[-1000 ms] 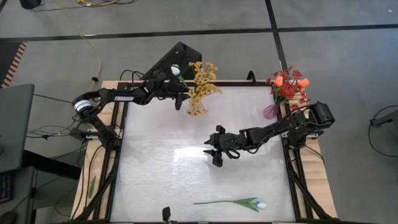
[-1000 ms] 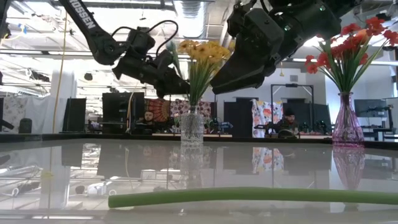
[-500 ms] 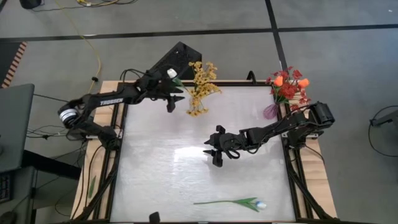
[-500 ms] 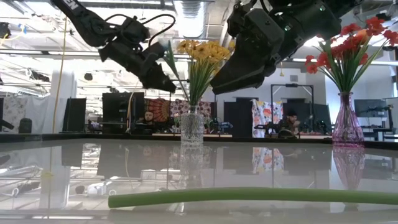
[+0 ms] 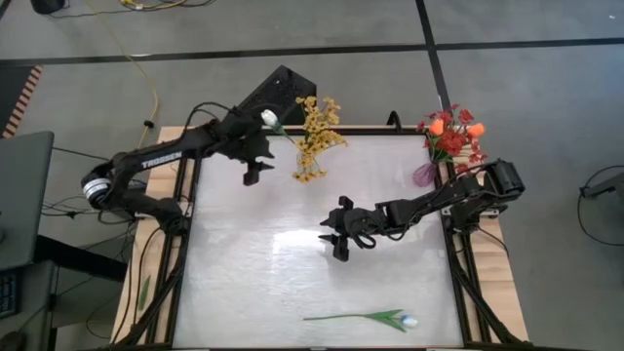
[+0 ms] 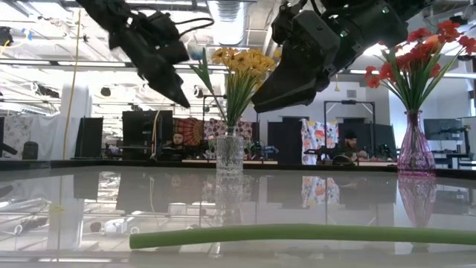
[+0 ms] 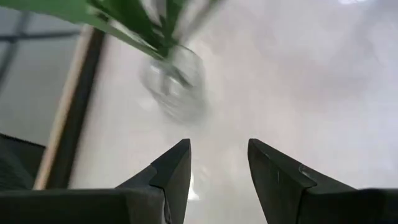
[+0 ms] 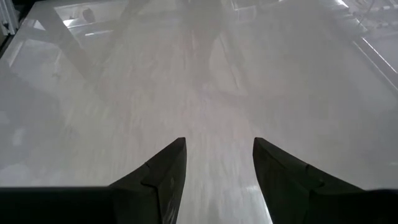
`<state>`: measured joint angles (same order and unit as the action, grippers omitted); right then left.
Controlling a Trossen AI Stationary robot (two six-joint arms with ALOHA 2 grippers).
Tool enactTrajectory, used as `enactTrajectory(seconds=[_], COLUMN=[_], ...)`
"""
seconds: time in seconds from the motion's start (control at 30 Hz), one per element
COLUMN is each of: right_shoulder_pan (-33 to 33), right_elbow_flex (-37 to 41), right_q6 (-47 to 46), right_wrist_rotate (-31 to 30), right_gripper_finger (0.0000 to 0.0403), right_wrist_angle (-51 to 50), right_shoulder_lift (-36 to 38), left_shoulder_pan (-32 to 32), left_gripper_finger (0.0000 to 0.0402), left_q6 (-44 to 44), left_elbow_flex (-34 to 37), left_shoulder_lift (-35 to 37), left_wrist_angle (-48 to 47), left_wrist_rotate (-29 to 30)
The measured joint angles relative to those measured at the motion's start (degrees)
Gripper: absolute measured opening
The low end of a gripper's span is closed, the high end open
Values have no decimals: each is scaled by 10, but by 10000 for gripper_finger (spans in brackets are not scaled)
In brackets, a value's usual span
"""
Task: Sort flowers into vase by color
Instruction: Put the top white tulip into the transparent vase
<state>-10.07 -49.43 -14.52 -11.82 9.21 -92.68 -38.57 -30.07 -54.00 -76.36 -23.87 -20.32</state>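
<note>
A clear glass vase (image 6: 229, 152) at the table's far edge holds yellow sprays (image 5: 317, 136) and one white tulip (image 5: 270, 118), whose stem leans out toward the left. My left gripper (image 5: 252, 174) hovers open just left of this vase (image 7: 175, 84), above the table, touching nothing. A purple vase (image 5: 423, 175) at the far right holds red clusters and orange buds (image 5: 448, 130). Another white tulip (image 5: 366, 318) lies flat near the table's near edge. My right gripper (image 5: 335, 244) hangs open over the table's middle.
The lying tulip's green stem (image 6: 297, 234) stretches across the near foreground of the low view. The white table top (image 5: 244, 273) lies bare between the vases and that stem. People sit at desks in the room behind the table.
My left gripper has drawn back from the clear vase, moving toward the table's left edge. The white tulip stays in the vase, leaning left. My right arm has kept still.
</note>
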Motion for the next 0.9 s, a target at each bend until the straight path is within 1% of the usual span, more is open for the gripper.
enactTrajectory(seconds=[0.1,0.2,0.3,0.37,0.43,0.5,0.63,0.7,0.9], right_shoulder_pan=[5,9,9,9,9,9,9,9,9], right_elbow_flex=[0,0,0,0,0,0,0,0,0], right_q6=[0,0,-1,-1,-1,-1,-1,0,0], right_wrist_rotate=[0,0,0,0,0,0,0,0,0], right_gripper_finger=[210,210,210,210,210,210,210,210,210], right_wrist_angle=[0,0,2,3,3,3,2,2,2], right_shoulder_lift=[0,0,0,0,0,0,0,0,0], left_shoulder_pan=[11,14,14,14,14,14,14,14,19], left_gripper_finger=[149,148,147,140,128,107,44,13,1], left_q6=[-8,5,42,71,83,87,90,100,108], left_elbow_flex=[-12,-12,-12,-12,-12,-13,-12,-12,-12], left_shoulder_lift=[31,74,114,133,144,146,144,141,136], left_wrist_angle=[-75,-85,-46,-10,21,39,53,73,148], left_wrist_rotate=[0,9,57,114,172,215,269,283,278])
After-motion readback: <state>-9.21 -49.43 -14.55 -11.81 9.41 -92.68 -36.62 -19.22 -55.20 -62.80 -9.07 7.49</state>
